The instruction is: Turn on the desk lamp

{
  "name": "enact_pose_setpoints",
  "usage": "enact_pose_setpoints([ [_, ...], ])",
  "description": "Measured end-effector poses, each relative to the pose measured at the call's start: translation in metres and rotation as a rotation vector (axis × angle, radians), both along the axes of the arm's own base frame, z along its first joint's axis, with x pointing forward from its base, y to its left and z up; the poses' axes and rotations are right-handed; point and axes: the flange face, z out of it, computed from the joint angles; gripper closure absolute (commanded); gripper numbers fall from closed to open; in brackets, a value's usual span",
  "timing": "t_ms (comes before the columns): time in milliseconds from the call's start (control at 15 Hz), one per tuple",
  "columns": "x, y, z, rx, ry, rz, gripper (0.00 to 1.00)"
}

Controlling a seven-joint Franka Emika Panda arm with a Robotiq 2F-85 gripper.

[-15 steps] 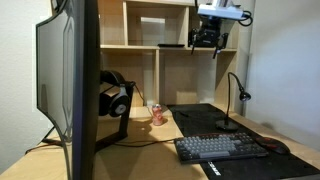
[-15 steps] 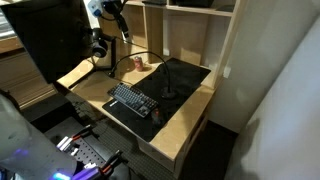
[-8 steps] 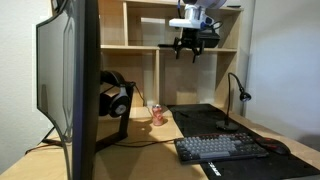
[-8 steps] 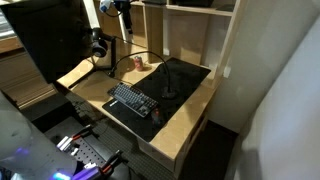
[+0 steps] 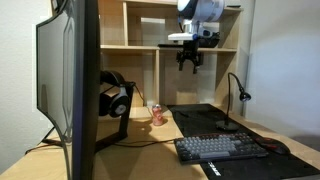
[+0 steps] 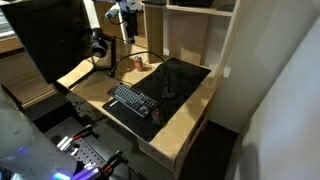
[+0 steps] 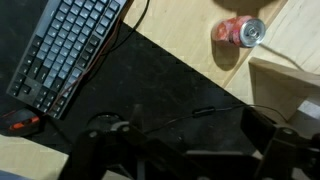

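As jaws hover, desk lamp [image 5: 243, 96] untouched

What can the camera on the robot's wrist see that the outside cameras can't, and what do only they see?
Only the wrist view looks straight down on the shiny round top of the red drink can. Only an exterior view shows the big dark monitor and the black headphones on a stand. Both share the dark keyboard, the can and the black desk mat.
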Motion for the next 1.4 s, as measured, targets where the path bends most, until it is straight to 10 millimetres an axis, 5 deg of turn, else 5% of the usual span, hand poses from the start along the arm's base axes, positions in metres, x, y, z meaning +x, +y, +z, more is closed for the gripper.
enact_pose_setpoints([
  [200, 0.025, -0.013, -0.047, 0.011, 0.061, -0.113, 0.00],
  [533, 0.024, -0.009, -0.043, 0.003, 0.063, -0.135, 0.00],
  [1067, 0.068, -0.014, -0.126, 0.095, 0.207, -0.506, 0.00],
  [1400, 0.068, -0.010, -0.126, 0.096, 0.206, -0.508, 0.00],
])
